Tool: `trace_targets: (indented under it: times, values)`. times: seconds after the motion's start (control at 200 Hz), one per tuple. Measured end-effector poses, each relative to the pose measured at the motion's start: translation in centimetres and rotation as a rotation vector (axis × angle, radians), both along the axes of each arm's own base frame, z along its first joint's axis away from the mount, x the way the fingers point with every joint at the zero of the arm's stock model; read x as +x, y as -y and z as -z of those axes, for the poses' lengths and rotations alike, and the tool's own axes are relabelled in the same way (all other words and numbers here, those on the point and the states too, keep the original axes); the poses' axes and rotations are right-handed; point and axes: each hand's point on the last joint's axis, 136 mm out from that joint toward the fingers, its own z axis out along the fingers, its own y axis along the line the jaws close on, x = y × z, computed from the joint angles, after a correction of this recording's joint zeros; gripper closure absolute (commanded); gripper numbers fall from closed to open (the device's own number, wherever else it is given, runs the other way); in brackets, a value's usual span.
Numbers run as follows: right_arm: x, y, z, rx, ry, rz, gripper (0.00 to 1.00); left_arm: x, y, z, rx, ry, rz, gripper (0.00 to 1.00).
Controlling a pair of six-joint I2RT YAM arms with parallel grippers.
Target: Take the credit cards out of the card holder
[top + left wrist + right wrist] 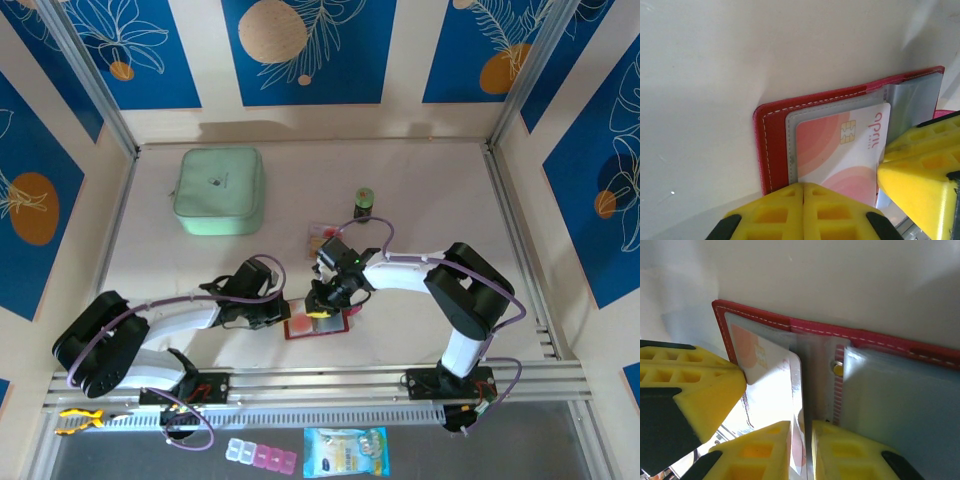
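Note:
The card holder (318, 327), a dark-red wallet with white stitching, lies open on the table near the front edge. Its red cover (771, 145) and clear sleeves (905, 405) show in both wrist views. A pink-and-white credit card (840, 150) with a chip sticks partly out of a sleeve. My left gripper (803, 197) is shut, its tips resting on the holder's near edge over the card. My right gripper (802, 450) is closing on the card's (765, 370) free edge, beside the snap (838, 369). The grippers (283, 313) (322, 303) nearly touch.
A mint-green pouch (220, 190) lies at the back left. A small green round container (364, 200) and a clear tray (325, 237) sit behind the right arm. Metal rails (320, 385) run along the front edge, with a pill box (262, 455) and a packet (345, 450) below.

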Motion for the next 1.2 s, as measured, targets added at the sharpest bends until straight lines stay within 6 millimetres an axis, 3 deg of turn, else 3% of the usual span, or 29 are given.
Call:
trace_targets:
  times: [0.575,1.2]
  values:
    - [-0.27,-0.67,0.05,0.050,-0.038,0.001,0.89,-0.06,-0.14,0.10,0.005,-0.006,-0.002,0.93]
    - [-0.03,0.17,-0.42,0.083,-0.025,0.025,0.86,-0.27,-0.35,0.30,0.016,-0.017,-0.003,0.94]
